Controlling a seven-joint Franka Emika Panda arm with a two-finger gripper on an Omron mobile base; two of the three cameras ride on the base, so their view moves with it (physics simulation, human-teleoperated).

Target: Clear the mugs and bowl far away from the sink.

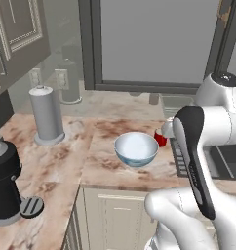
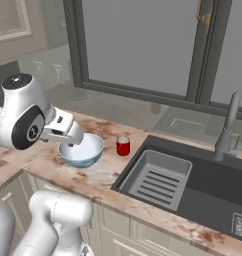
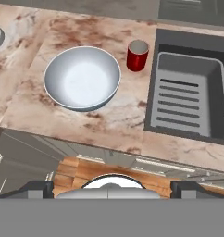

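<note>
- Bowl (image 3: 82, 77) sits upright on the marble counter (image 3: 109, 118), upper left of the hand view, pale inside with a darker outer wall. In the right base view it's left of centre, partly behind the robot's wrist.
- Red mug (image 3: 137, 55) stands just beside the bowl, between it and the sink (image 3: 190, 95), close to the basin's edge. Upright and looks empty. The two look close but not touching, as far as I can tell.
- Only one mug turns up in these shots, the red one.
- Gripper (image 3: 113, 187) is wide open with nothing in it. The finger tips (image 3: 39, 189) sit far apart at the bottom of the hand view, well above the counter and looking down on the whole spread.
- Handling guess: the bowl is rigid, probably ceramic-ish, smooth and a bit slippery. It's too wide to span, so I'd pinch the rim, one finger inside and one outside, on the near side.
- The mug is small and light and should fit between the jaws across its body. It would tip easily if nudged, and the sink is right there.
- Nothing cleared yet, both pieces sit next to the sink.
</note>
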